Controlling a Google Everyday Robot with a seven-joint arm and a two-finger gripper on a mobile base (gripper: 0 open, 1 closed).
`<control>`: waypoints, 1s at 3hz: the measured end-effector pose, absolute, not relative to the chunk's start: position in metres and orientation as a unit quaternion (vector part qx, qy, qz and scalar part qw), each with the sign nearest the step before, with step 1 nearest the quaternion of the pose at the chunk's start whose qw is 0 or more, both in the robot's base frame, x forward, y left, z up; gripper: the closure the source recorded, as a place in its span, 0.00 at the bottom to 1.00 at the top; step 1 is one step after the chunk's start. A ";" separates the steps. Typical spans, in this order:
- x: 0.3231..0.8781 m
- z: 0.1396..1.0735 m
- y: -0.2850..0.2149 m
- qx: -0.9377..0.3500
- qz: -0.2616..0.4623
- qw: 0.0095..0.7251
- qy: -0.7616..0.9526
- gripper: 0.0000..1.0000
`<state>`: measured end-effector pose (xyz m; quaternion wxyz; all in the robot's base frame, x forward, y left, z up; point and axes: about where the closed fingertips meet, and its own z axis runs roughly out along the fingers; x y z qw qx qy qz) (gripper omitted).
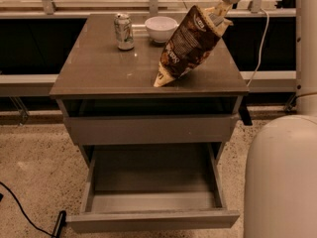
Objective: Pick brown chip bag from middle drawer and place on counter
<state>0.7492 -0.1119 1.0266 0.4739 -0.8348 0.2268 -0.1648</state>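
Note:
The brown chip bag [187, 44] leans tilted over the counter [99, 68], with its lower cream corner touching the counter near the front edge. My gripper [218, 13] comes in from the top right and is open around the bag's upper end. The middle drawer [153, 182] is pulled wide open below, and its flat gray bottom is bare.
A soda can [124, 31] and a white bowl [161, 29] stand at the back of the counter. My white body [280, 177] fills the lower right. A black cable [25, 214] lies on the floor at left, and a white cable [261, 38] hangs at right.

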 end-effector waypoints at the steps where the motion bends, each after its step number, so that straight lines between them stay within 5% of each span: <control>1: 0.751 1.007 -0.120 -0.851 -0.168 0.456 0.199 0.00; 3: 0.760 0.990 -0.124 -0.860 -0.171 0.440 0.194 0.00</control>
